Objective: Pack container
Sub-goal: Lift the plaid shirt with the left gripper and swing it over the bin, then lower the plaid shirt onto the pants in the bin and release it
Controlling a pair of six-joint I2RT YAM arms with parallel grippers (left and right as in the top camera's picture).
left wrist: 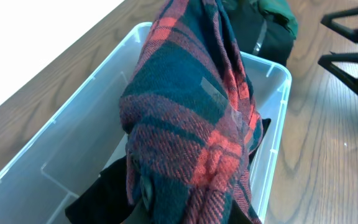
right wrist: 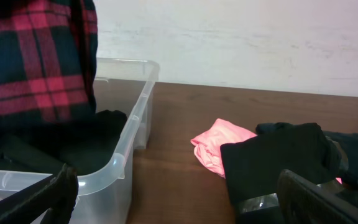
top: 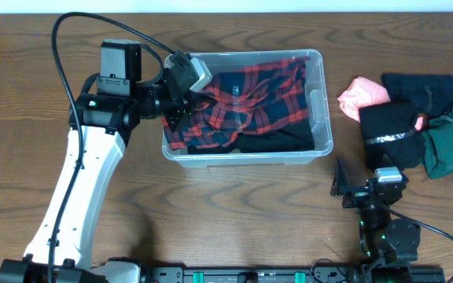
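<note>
Plastic container [top: 318, 88] beneath left claw [top: 182, 111] with plaid shirt [top: 252, 97]

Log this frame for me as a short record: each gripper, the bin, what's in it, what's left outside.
left gripper: shut on plaid shirt, holding it up over the container
right gripper: open, empty, above the table
container contents: black fabric, lower part of plaid shirt
outside, right of container: clothes pile, pink, black, green, dark pieces

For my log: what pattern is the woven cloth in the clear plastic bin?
Woven cloth: red-and-navy plaid; clearest in left wrist view.
</note>
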